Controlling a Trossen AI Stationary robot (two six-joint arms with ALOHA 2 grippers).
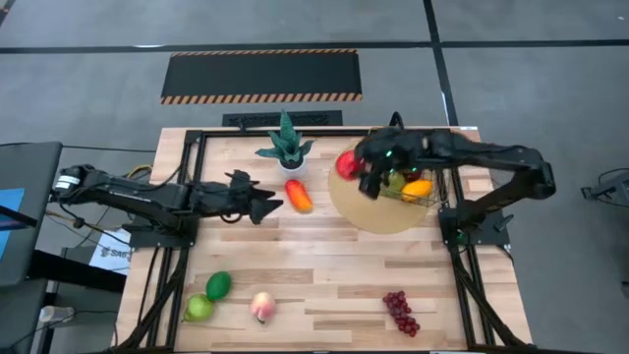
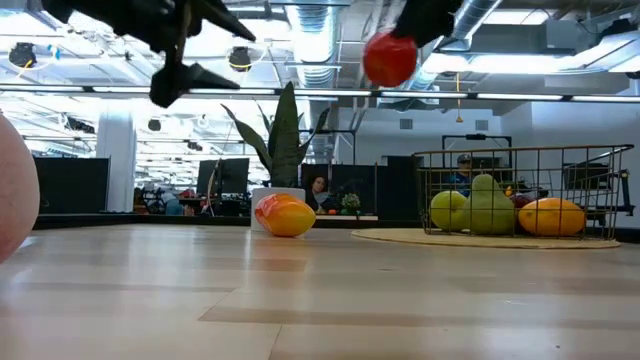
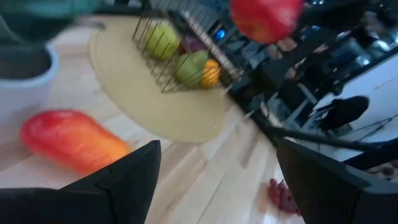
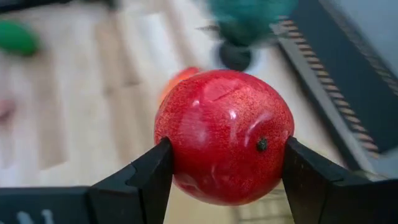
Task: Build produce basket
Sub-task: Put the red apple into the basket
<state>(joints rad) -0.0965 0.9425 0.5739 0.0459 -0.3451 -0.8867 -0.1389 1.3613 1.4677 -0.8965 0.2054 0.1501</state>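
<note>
My right gripper is shut on a red apple, high above the table by the basket's left side. The brass wire basket stands on a round tan mat and holds a green apple, a pear and a yellow-orange mango. An orange-red mango lies on the wood in front of my left gripper. That gripper hangs open above the table and touches nothing. My right gripper pinches the red apple by two opposite sides between its two fingers. The fingers come from the table's right side and slant downward. The apple is lifted well clear of the table, and its dimple faces the wrist camera.
A potted green plant stands at the far edge, left of the mat. A green avocado, a green apple, a peach and purple grapes lie along the near edge. The middle of the table is bare wood.
</note>
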